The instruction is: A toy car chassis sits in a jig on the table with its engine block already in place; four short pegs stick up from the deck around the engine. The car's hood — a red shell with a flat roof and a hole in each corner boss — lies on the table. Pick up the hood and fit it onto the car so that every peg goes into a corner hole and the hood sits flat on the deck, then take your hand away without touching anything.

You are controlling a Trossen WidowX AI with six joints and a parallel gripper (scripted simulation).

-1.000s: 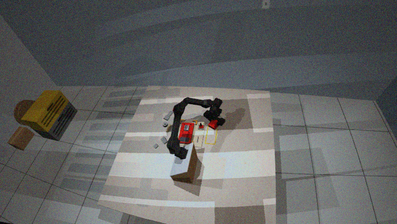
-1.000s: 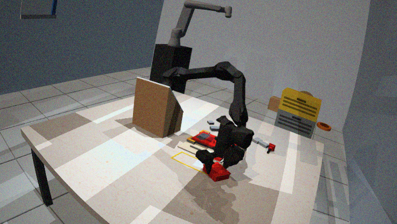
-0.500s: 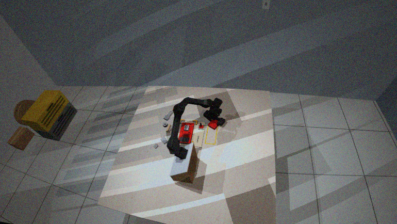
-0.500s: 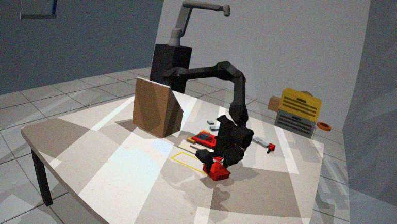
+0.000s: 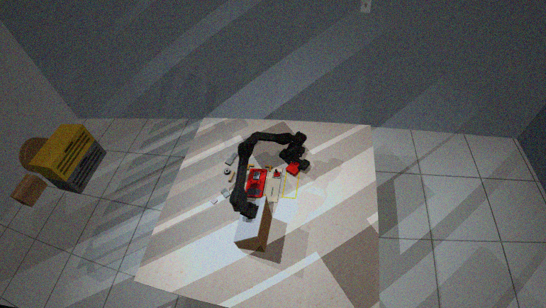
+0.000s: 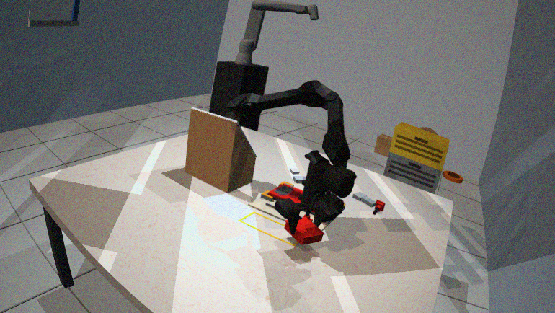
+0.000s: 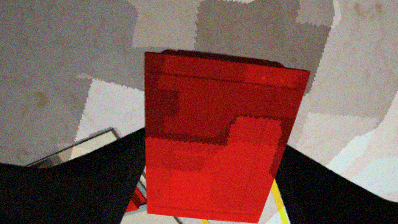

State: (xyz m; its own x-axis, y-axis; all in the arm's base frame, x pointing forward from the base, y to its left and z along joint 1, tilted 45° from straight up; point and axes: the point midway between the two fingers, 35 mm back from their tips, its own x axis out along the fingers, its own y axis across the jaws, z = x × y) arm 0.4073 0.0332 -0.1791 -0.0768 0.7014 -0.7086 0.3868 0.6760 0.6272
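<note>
Hood [image 7: 220,145] in hand [image 7: 210,170], long axis running away from wrist.

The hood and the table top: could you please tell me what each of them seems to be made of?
Hood, held in the claw: looks like moulded plastic, a uniform saturated red with a soft sheen and crisp stepped edges; painted metal cannot be ruled out.
Table top: looks like pale stone or laminate, faintly mottled beige, matte.

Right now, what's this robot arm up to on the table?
The black arm's gripper has its jaws shut on the red hood, gripping it by its sides at the corner of the yellow outline. In the exterior view the hood looks just off the table. The car chassis waits in its jig nearby, not yet covered.
</note>
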